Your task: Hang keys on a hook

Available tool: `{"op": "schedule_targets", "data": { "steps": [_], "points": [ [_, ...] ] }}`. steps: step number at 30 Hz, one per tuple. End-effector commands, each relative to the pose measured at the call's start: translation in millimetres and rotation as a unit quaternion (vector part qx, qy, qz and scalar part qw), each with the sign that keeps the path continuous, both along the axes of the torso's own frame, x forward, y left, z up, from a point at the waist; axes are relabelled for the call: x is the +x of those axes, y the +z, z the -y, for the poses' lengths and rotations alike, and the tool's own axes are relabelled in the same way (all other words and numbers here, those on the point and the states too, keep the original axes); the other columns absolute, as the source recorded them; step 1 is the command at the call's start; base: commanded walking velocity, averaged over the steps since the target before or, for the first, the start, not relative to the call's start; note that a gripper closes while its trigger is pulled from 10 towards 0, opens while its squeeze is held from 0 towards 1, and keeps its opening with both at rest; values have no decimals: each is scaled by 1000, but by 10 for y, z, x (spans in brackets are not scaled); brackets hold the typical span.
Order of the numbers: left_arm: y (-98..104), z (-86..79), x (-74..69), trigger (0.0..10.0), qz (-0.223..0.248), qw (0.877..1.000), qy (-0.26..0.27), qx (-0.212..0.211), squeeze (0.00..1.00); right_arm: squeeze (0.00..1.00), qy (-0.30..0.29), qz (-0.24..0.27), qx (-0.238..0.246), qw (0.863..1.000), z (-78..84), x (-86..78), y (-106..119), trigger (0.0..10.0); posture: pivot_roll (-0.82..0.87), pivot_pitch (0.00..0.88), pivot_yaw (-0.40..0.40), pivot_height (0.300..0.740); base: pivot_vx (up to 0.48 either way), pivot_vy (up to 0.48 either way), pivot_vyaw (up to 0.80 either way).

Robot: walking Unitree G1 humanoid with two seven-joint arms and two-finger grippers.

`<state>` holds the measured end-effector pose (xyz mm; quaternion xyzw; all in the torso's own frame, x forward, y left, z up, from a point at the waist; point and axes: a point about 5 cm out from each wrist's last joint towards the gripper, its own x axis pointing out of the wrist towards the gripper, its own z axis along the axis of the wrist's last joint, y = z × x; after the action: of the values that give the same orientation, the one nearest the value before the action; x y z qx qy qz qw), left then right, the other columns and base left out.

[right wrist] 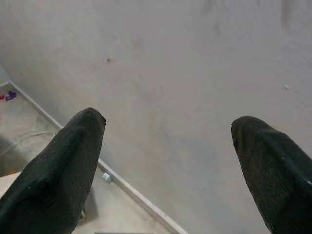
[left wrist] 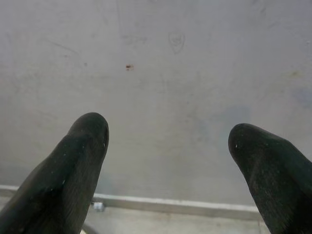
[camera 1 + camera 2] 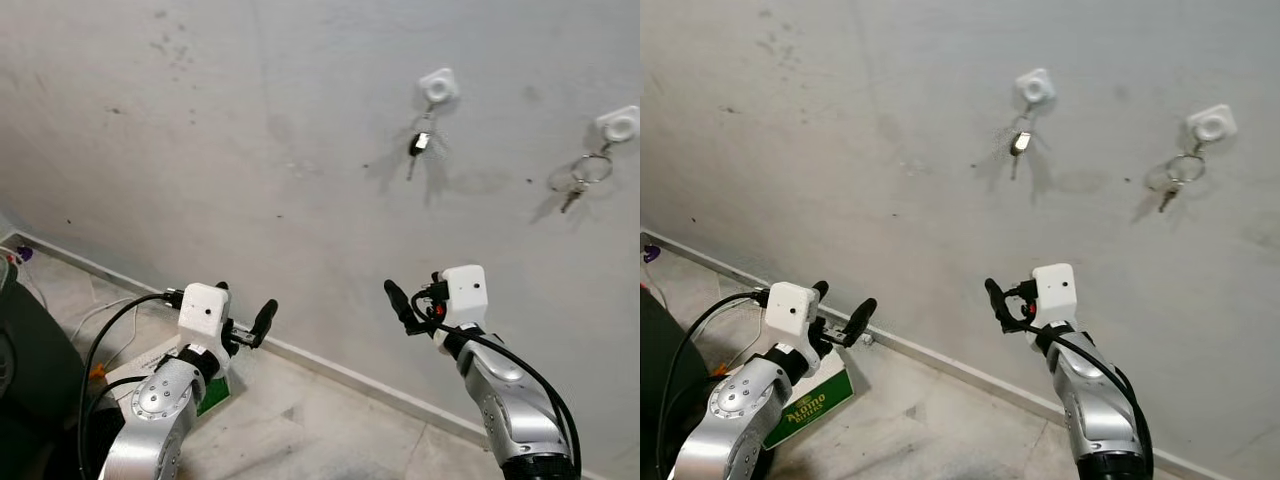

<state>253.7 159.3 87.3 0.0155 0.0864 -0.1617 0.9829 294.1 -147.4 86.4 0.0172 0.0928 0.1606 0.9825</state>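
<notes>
Grey plaster wall (image 3: 250, 150) fills what you're facing, w/ a pale baseboard (image 3: 330, 368) running along the tiled floor (image 3: 300, 430) below. Two white hooks sit high on the wall: one at approx 1 o'clock (image 3: 438, 87) and a second further out toward 2 o'clock (image 3: 618, 124). Keys (image 3: 419, 143) hang from the first hook, dangling just beneath it against the wall; a second set on a ring (image 3: 585, 175) hangs from the other hook. Your left gripper (image 3: 245, 318) is raised at about 7 o'clock, well below and apart from both hooks, aimed at bare wall; its fingers (image 2: 73, 170) are spread wide w/ nothing between them. Your right gripper (image 3: 405, 305) sits at roughly 5 o'clock, also low, under the first hook but well short of it; its fingers (image 1: 63, 165) are likewise spread apart and carry nothing. Down at 8 o'clock on the floor, beside the left arm, there's a green-and-white box (image 3: 805, 405) and a black cable (image 3: 105, 340) looping off the left wrist. Dark rounded object (image 3: 25, 370) at the far 8–9 o'clock edge, can't tell what it is.
</notes>
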Motion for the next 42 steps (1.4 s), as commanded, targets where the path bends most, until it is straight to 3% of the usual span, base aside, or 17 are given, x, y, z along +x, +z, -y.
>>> {"op": "schedule_targets", "data": {
  "steps": [1,10,19,42],
  "points": [
    [17,46,12,10000,4,1000,-7,0,0,0,-10,0,-6,1000,76,26,17,10000,41,0,46,740,0,480,0],
    [18,56,16,10000,9,1000,-11,5,0,0,-11,4,-7,1000,78,48,32,10000,42,0,46,740,0,441,0],
    [45,93,34,10000,13,1000,-7,0,0,0,-9,17,-17,1000,122,87,76,10000,43,0,51,740,0,0,45],
    [15,70,122,10000,6,1000,15,22,0,0,-9,27,-31,999,173,179,114,10000,41,6,53,740,0,0,800]
  ]
}}
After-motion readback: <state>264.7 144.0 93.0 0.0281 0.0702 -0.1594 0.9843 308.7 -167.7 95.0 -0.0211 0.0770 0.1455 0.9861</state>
